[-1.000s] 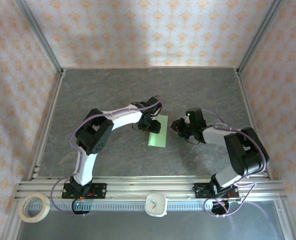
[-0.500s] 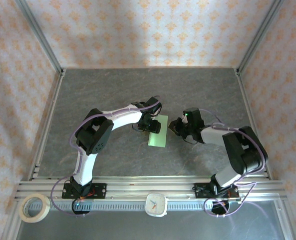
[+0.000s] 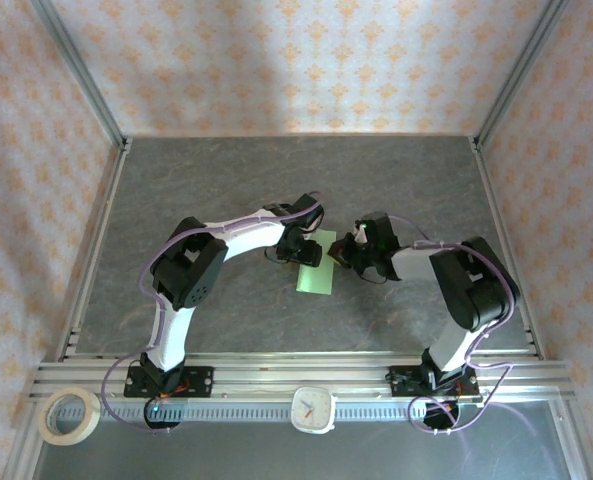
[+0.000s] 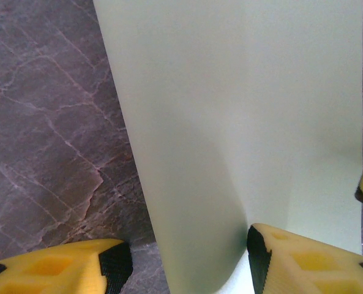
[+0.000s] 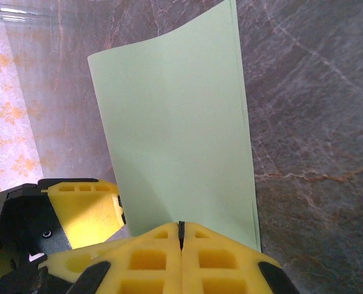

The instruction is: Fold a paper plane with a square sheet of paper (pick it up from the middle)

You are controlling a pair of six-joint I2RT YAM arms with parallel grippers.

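Observation:
The square sheet of paper [image 3: 316, 272] lies mid-table as a pale green strip folded in half. In the left wrist view the paper [image 4: 242, 122] bulges up between the fingers of my left gripper [image 4: 187, 260], which stands open astride its curled fold. From above, the left gripper [image 3: 304, 252] sits at the strip's far left edge. My right gripper [image 3: 344, 250] is shut at the strip's right edge. In the right wrist view its tips [image 5: 181, 229] meet over the near end of the paper [image 5: 175, 135], and no paper shows between them. The paper plane is out of view.
A roll of tape [image 3: 69, 416] and a white square clock [image 3: 313, 408] lie on the near metal rail [image 3: 246, 375]. Aluminium frame posts and patterned walls enclose the grey marbled table [image 3: 226, 180]. The left gripper's yellow finger [image 5: 86, 214] sits close beside the right gripper's tips.
My right gripper has moved left to the paper's edge and closed its jaws. The left arm and the paper have stayed where they were.

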